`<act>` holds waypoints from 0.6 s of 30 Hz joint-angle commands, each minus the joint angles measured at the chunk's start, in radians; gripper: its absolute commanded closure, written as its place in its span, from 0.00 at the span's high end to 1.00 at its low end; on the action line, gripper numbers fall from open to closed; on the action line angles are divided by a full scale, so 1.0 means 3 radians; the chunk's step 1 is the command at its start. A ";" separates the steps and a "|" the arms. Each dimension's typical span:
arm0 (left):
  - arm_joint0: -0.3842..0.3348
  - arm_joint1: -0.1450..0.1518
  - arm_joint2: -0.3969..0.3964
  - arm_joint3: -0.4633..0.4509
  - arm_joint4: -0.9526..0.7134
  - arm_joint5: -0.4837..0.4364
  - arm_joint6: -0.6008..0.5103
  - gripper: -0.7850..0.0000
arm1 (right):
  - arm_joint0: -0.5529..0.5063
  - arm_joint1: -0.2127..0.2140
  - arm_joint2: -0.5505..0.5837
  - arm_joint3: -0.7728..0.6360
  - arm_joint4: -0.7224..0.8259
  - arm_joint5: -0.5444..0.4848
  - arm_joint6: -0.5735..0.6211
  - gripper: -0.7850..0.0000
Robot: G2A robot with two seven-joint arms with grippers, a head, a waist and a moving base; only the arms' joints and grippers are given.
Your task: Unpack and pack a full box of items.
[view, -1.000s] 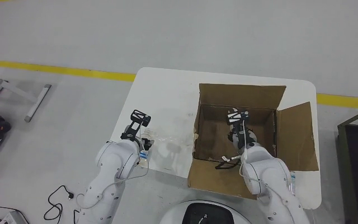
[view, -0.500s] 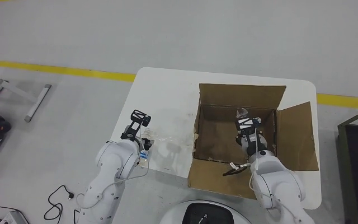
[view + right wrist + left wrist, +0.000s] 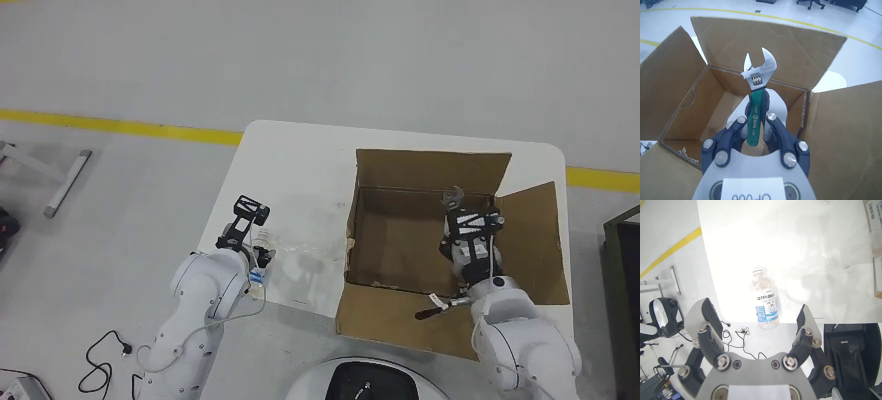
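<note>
An open cardboard box (image 3: pixel 430 160) stands on the right half of the white table (image 3: pixel 300 170). My right gripper (image 3: pixel 470 222) is above the box's right side, shut on an adjustable wrench (image 3: pixel 758 91) with a green handle and a steel head that points up out of the fingers (image 3: pixel 767 102). The box (image 3: pixel 687 98) interior below looks bare apart from torn cardboard scraps. A clear bottle (image 3: pixel 765 301) with a blue-and-white label lies at the table's near left edge, its base overhanging the rim. My left gripper (image 3: pixel 759 315) hangs open just above the bottle (image 3: pixel 262 245).
The box's flaps (image 3: pixel 535 245) are folded outward on the right, back and front. A wet-looking patch (image 3: pixel 310 245) marks the table between bottle and box. Cables (image 3: pixel 105 355) lie on the floor at the left. A yellow line (image 3: pixel 120 125) runs across the floor behind the table.
My right gripper has carried the wrench from the box's middle toward its right side and upward. The left arm and the bottle have stayed put.
</note>
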 commanded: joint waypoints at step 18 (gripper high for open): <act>0.0000 0.0000 0.0000 0.0000 0.0000 0.0000 0.0000 1.00 | -0.0507 0.0113 0.0989 -0.0667 0.0534 -0.0150 -0.0192 0.00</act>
